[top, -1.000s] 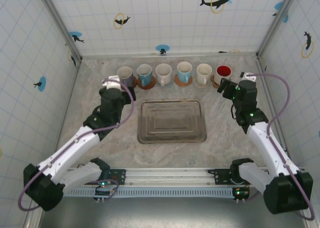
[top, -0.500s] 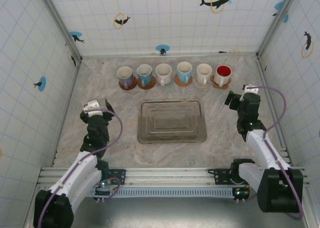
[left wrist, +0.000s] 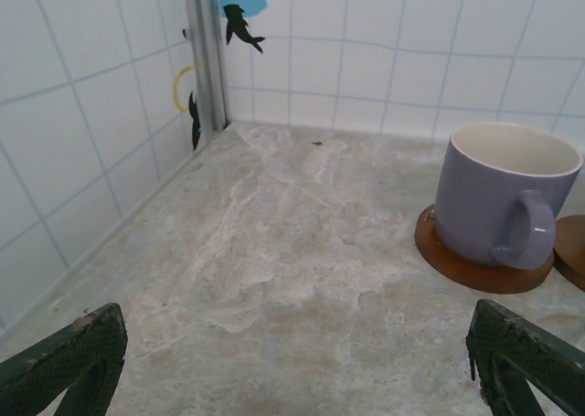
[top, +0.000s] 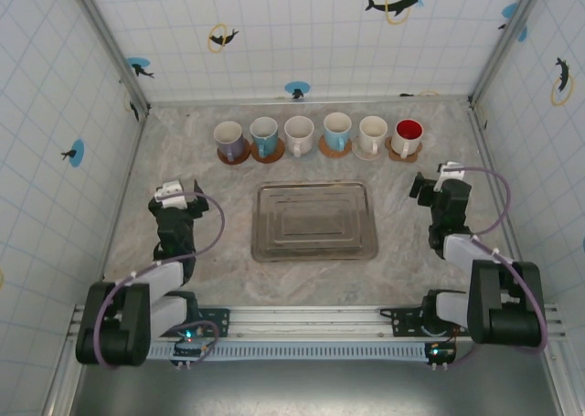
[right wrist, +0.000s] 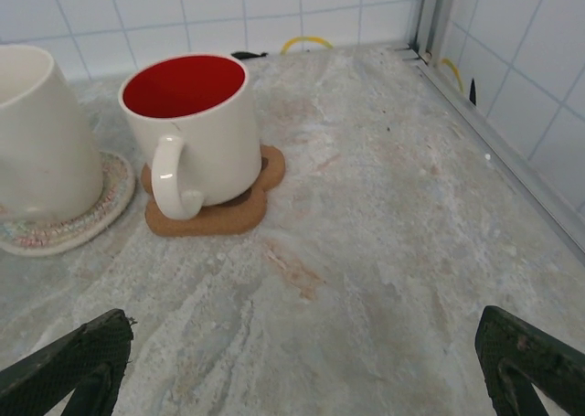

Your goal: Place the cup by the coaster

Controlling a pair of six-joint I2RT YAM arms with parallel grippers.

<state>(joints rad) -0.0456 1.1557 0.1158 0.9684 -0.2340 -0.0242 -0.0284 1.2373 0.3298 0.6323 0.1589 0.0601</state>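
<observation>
Cup [right wrist: 192,133], red inside; upright on brown coaster [right wrist: 233,217].

Bright, even, diffuse light throughout.
Shadows under the mugs [right wrist: 196,151] are faint; the metal tray [top: 314,221] carries a dull sheen; all views look sharp.

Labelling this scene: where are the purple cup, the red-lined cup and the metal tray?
purple cup [left wrist: 471,197], left wrist view, side wall.
red-lined cup [right wrist: 224,146], right wrist view, outer wall.
metal tray [top: 314,221], top view, bare floor.
</observation>
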